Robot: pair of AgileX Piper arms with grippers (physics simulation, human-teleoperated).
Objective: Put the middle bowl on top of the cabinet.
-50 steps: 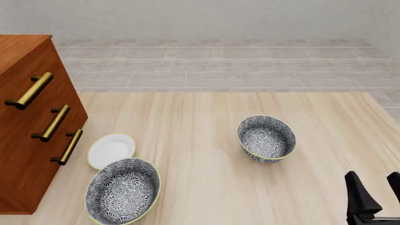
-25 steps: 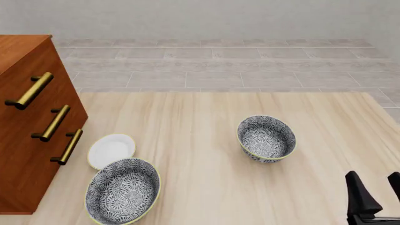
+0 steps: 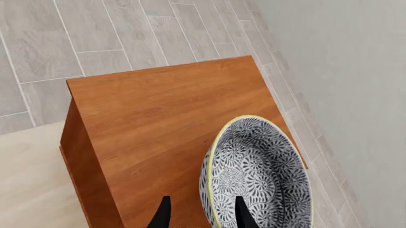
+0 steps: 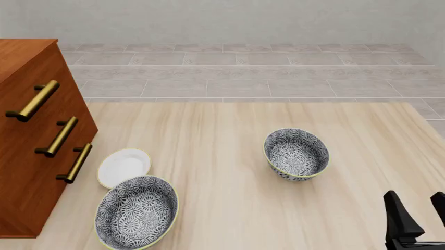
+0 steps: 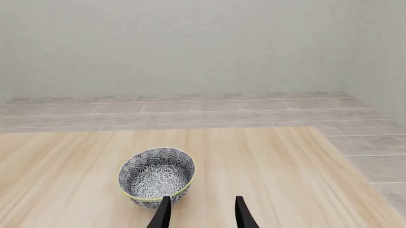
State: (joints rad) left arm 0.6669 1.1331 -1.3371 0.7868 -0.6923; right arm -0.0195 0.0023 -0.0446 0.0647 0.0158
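In the left wrist view the middle bowl (image 3: 260, 175), dark floral with a thin yellow rim, rests on the flat top of the reddish-brown cabinet (image 3: 159, 118), close to the edge nearest the wall. My left gripper (image 3: 203, 197) is open and straddles the bowl's rim, with one finger outside and one inside. The front view shows neither this bowl nor the left gripper; only the cabinet's (image 4: 28, 156) drawer front with its three brass handles appears there. At the front right of the table my right gripper (image 4: 416, 195) is open and holds nothing.
Two more floral bowls stand on the wooden table, one right of centre (image 4: 296, 153) and a larger-looking one at the front left (image 4: 136, 212). A small white plate (image 4: 124, 167) lies beside the cabinet's foot. Grey tiled floor and a pale wall lie beyond.
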